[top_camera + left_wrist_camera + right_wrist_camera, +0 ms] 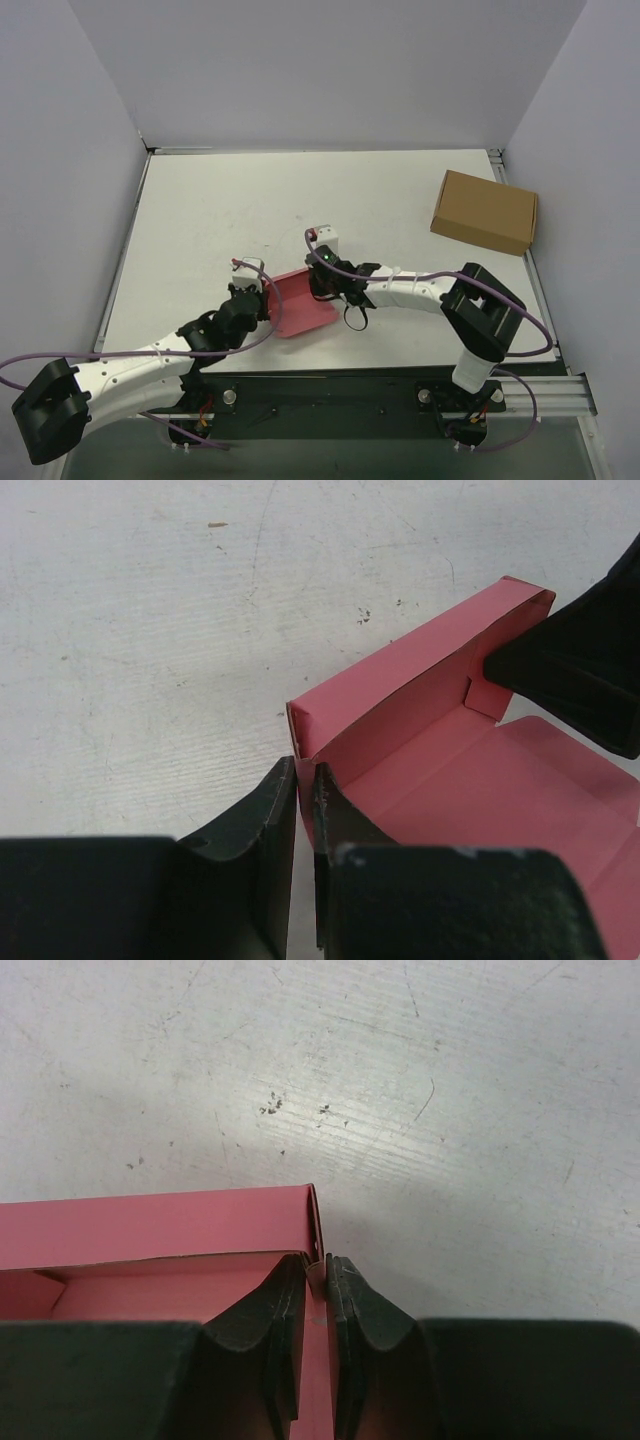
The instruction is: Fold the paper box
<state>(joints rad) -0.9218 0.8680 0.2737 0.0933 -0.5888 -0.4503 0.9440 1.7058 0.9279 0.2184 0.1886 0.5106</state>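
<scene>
Top view, paper box (303, 305): it is seen lying on the white counter (220, 200), toward the near edge, between the two arms. It is partly folded, with its pink-red walls raised.
Top view, left end effector (268, 298): it is placed at the left edge of the paper box.
Top view, right end effector (325, 283): it is placed at the far right corner of the paper box.
Top view, brown cardboard box (485, 212): it is set at the far right of the counter, well apart from the arms.
Left wrist view: the left end effector is clenched on a raised wall of the paper box, with the card pinched between its fingers. The far wall stands upright beyond, and a dark finger of the right end effector is seen against its right end.
Right wrist view: the right end effector is clamped on an end wall at a corner of the paper box. One finger is inside and one outside, and the rest of the box lies to the left.
</scene>
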